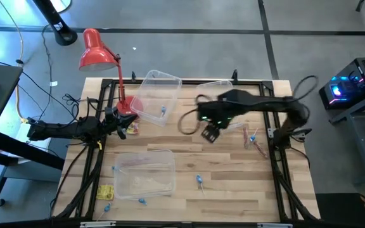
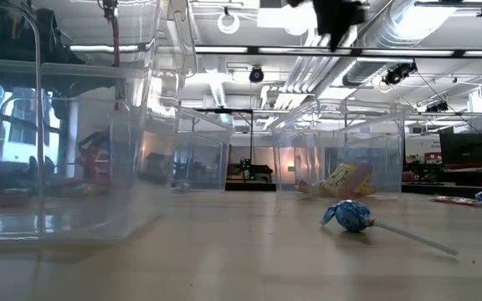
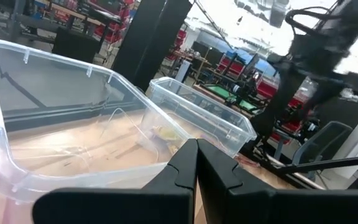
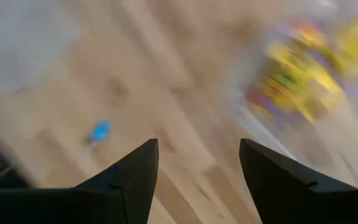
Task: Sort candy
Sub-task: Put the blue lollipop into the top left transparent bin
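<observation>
Three clear bins sit on the table: the upper-centre bin [image 1: 158, 94] holds a blue piece, the upper-right bin [image 1: 215, 90] yellow packets [image 4: 303, 74], the lower-left bin [image 1: 146, 172] looks near empty. We see the right gripper [image 1: 210, 133], jaws apart, raised at centre; nearest loose blue candy [image 1: 199, 182] lies below it. Left gripper [image 1: 120, 124]: fingers together, centre-left.

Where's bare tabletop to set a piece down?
Free: the wood between the front bin and the red-pink sticks, with only one blue candy there. Crowded: the back, around the lamp, two bins and both end effectors.
</observation>
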`<state>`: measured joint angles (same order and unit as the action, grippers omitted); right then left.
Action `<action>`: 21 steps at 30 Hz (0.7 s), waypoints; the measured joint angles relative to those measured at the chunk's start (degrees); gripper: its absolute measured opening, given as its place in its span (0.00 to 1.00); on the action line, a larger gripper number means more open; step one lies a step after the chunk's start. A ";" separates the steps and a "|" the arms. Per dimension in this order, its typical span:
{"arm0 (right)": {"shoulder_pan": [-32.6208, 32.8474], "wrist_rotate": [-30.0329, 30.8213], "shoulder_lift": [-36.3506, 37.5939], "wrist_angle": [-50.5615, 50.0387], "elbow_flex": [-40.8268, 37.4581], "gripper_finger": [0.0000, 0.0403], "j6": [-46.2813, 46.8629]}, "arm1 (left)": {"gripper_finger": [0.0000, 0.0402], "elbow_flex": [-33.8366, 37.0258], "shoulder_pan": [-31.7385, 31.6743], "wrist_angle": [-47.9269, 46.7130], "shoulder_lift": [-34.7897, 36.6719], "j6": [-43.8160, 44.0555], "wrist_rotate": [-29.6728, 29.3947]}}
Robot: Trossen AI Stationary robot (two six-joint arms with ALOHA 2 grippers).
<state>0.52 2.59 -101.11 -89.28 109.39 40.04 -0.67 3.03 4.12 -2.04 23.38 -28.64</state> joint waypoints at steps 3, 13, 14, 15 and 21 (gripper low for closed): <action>-1.14 8.42 7.83 -0.50 -9.35 0.55 14.36 | 0.00 0.00 0.02 -0.12 -0.01 0.00 -0.02; -11.47 22.05 33.16 1.23 -44.26 0.55 39.43 | 0.00 0.00 0.00 -0.24 0.02 0.00 -0.07; -13.02 21.76 35.09 1.84 -47.08 0.55 40.15 | 0.00 0.00 0.02 -0.24 0.02 0.00 -0.07; -14.49 21.33 36.74 3.03 -49.81 0.55 40.66 | 0.00 0.00 0.02 -0.22 0.02 0.00 -0.07; -19.99 16.58 41.94 14.92 -64.54 0.55 41.35 | 0.00 0.00 0.00 -0.24 0.02 0.00 -0.07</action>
<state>-19.47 19.18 -59.17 -74.36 44.85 81.39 -0.67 3.03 3.88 -2.02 23.38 -28.71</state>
